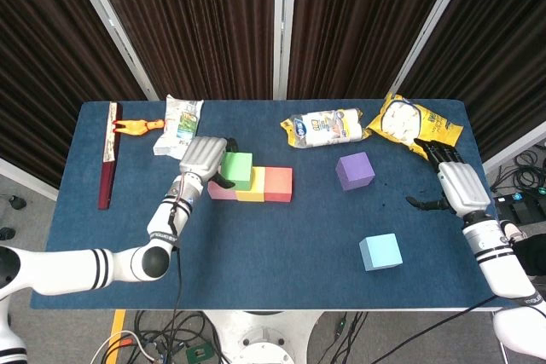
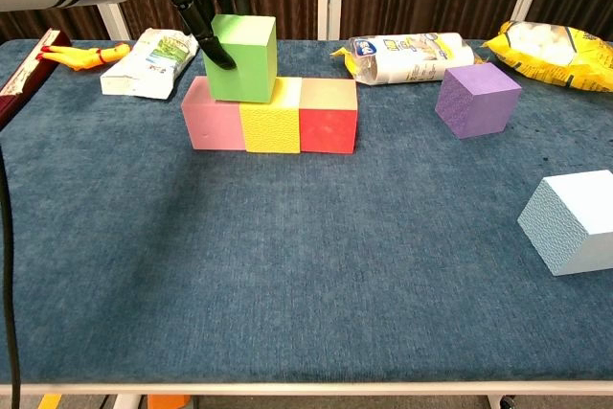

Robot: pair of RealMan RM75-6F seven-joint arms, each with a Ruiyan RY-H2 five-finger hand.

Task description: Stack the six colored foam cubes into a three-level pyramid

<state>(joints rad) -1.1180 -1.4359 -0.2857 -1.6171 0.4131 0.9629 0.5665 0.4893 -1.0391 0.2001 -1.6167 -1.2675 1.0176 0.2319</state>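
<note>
Yellow bag (image 1: 415, 122): print too small to read.
Clear packet (image 2: 407, 55): blue label, lettering illegible.
White pouch (image 2: 148, 63): unreadable.

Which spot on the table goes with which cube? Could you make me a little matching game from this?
Things:
1. green cube
2. purple cube
3. blue cube
4. red cube

Places:
A. alone at the table's near right
B. right end of the bottom row
C. held by the left robot hand over the pink and yellow cubes
D. near the white packet

Pairs: 1-C, 2-D, 3-A, 4-B
</note>
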